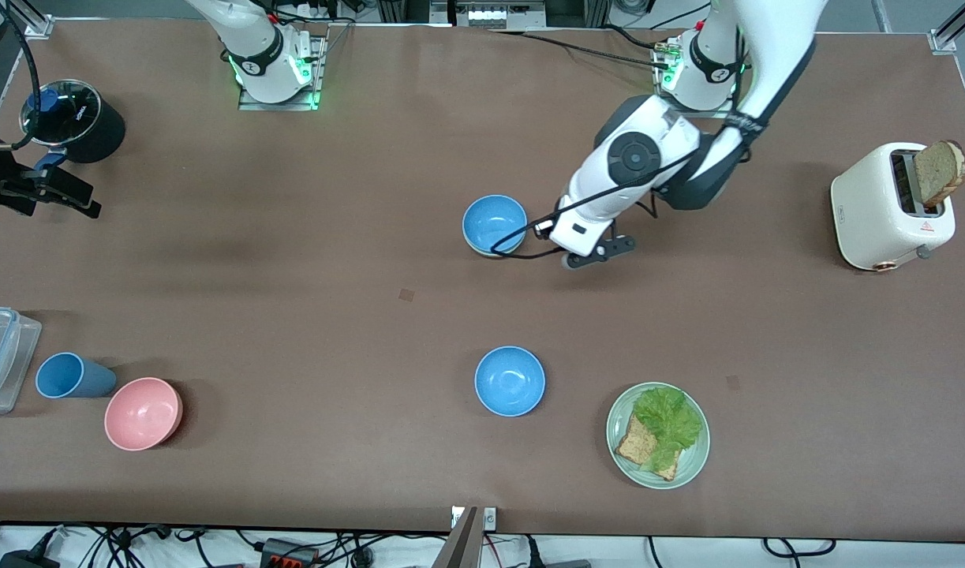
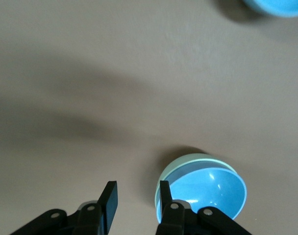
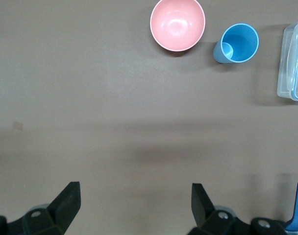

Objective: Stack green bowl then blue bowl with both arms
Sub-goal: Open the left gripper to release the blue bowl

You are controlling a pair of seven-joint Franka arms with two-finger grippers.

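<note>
The left gripper [image 2: 135, 201] hangs well above the table [image 1: 308, 315] just beside the stacked bowls, on the side toward the left arm's end; its fingers [image 2: 110, 201] stand apart with nothing between them, both clear of the stack's rim. In the front view the wrist housing hides the fingertips.

The blue bowl [image 1: 494, 223] sits nested in the green bowl [image 2: 172, 169], both upright and mouth-up. Only a thin sage crescent of the green bowl's rim shows around the blue one; its inside is covered. Being round, neither has a long axis.

A second blue bowl [image 1: 510, 380] stands well apart from the stack, nearer the front camera, and a plate [image 1: 618, 422] of bread and lettuce lies beside it.

The right gripper [image 3: 134, 205] waits wide open and empty, high over the right arm's end of the table, cut off at the front view's edge. Close by it is a black pot [image 1: 78, 120] whose white lettering is too small to read.
</note>
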